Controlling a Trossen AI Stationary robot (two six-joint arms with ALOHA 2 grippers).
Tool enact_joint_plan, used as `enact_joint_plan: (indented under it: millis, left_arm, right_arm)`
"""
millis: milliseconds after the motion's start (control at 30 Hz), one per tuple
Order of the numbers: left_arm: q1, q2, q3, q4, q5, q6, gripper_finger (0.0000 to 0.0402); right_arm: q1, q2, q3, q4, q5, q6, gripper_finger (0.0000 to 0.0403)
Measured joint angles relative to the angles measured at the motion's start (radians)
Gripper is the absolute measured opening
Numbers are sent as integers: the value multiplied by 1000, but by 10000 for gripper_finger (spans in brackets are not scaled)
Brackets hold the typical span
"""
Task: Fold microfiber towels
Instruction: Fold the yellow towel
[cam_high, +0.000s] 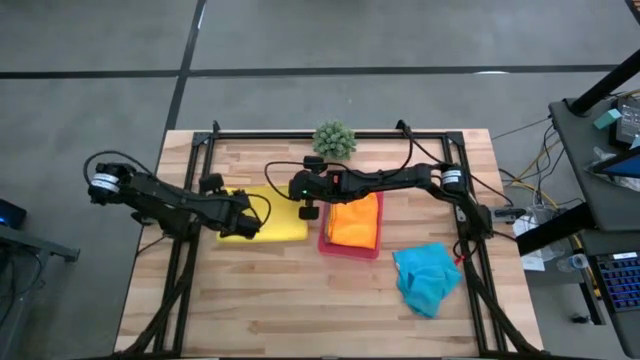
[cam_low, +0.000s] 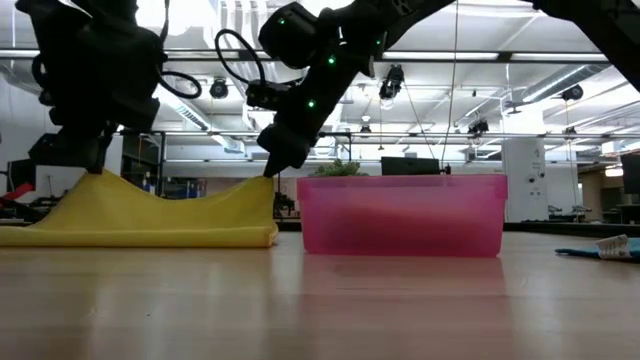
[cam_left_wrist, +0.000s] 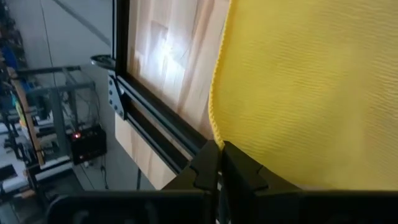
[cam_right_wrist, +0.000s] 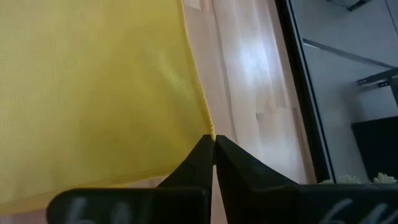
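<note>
high: overhead, straight down | low: tabletop level | 2 wrists: close on yellow towel (cam_high: 265, 215), shared

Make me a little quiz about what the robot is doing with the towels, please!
1. True or false: the orange towel lies in the pink tray.
2. Which towel do both claws pinch? A) turquoise B) yellow C) orange
3. Fill in: the crumpled turquoise towel lies on the table to the ___ arm's side of the tray.

Key
1. True.
2. B: the left claw and the right claw are each shut on an edge of the yellow towel, lifting it at both ends.
3. Right.
</note>
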Motion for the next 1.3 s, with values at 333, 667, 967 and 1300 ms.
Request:
enact_joint_plan:
  millis: [333, 667, 967, 1300]
  left_arm:
    - [30, 0, 0, 0, 2, 0, 27]
    - [46, 7, 2, -1, 1, -1, 145]
    - [43, 9, 55, 7, 83, -1, 175]
    - [-3, 11, 34, 489, 217, 150, 175]
  right_arm:
    - [-3, 2, 0, -2, 0, 24, 9]
    - [-3, 1, 0, -5, 0, 60, 53]
    - [1, -48, 1, -62, 1, 106, 131]
    - [104, -196, -91, -158, -4, 139, 111]
